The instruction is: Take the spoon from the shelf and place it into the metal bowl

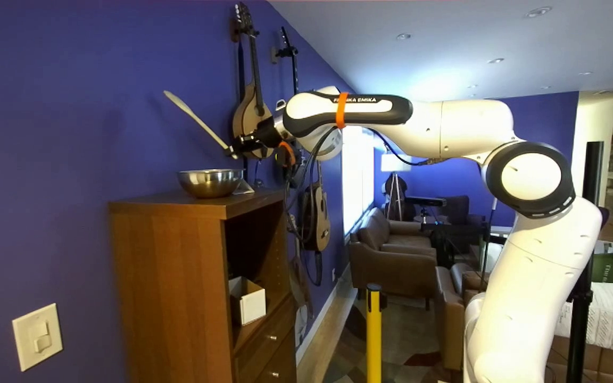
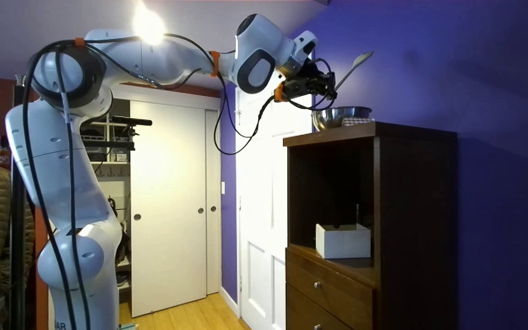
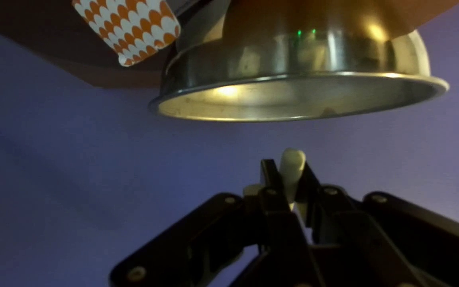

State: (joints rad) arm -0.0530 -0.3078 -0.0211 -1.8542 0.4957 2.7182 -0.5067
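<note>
White box (image 1: pixel 253 307), hanging guitar (image 1: pixel 321 219), brown sofa (image 1: pixel 391 268)

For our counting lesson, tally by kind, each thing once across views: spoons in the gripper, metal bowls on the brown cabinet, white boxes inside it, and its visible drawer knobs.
Spoon: 1
Metal bowl: 1
White box: 1
Drawer knobs: 2
Total: 5

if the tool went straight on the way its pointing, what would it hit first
Probably the far side of the metal bowl: the tool slants down toward it in both exterior views. Depth is unclear: it might pass just above, and the held spoon could touch the purple wall sooner.
</note>
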